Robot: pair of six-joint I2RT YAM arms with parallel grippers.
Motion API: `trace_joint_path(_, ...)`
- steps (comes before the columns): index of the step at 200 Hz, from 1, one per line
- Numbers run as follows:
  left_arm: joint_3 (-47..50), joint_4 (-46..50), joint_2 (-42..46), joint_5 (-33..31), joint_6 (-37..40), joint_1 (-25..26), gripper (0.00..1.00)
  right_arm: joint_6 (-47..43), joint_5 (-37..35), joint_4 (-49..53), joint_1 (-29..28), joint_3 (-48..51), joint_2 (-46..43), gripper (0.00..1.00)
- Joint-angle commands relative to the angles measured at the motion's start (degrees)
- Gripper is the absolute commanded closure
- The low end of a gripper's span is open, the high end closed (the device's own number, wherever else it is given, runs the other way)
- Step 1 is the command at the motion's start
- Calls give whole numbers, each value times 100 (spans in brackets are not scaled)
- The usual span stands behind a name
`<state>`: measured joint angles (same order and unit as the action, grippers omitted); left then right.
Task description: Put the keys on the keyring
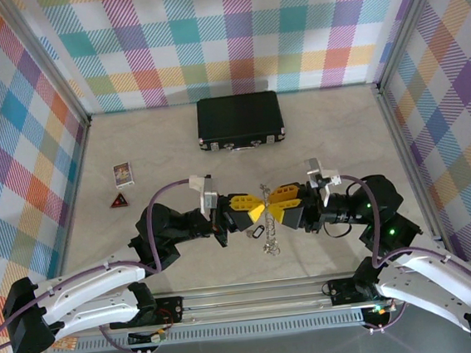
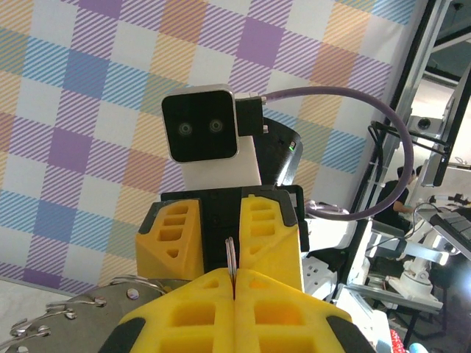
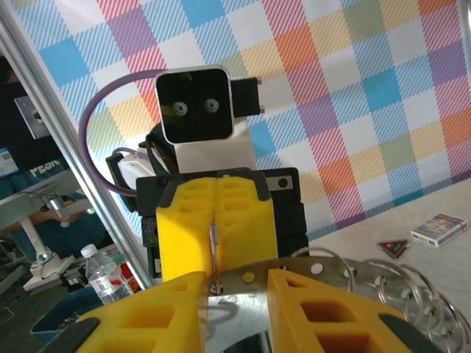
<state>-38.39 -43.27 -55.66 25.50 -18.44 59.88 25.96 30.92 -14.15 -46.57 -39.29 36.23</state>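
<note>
Yellow fingers meet nose to nose above the middle of the table (image 1: pixel 341 141), the two arms mirroring each other. Each white lower link sweeps in from its own side along the near edge. Each dark elbow then folds up and inward, so both wrists lie roughly level and point straight at each other.

The left gripper (image 2: pixel 234 279) is clenched, its two pads pressed flat together. The keyring (image 2: pixel 230 254) stands as a thin loop on edge, pinched in the seam between them and poking out past the tips.

The right gripper (image 3: pixel 235 283) faces it with its fingers parted. A flat silvery part of the keys (image 3: pixel 346 276) lies in the gap between them. Whether the fingers actually press on that metal I cannot tell.

The rest of the keys fans out in an arc to one side of the right gripper. From above, a short string of them hangs just below the point where the fingertips meet.

A black case (image 1: pixel 240 120) sits well behind the arms.
</note>
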Motion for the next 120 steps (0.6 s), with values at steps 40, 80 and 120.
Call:
trace_joint_path(40,-15,-319,5,90,46,6,100,162,255,-567,0,95,40,83)
trace_joint_path(80,-5,-262,-7,87,79,9,100,209,320,-674,3,124,81,87)
trace_joint_path(120,-1,-253,-43,87,91,4,100,206,424,-741,0,123,104,96)
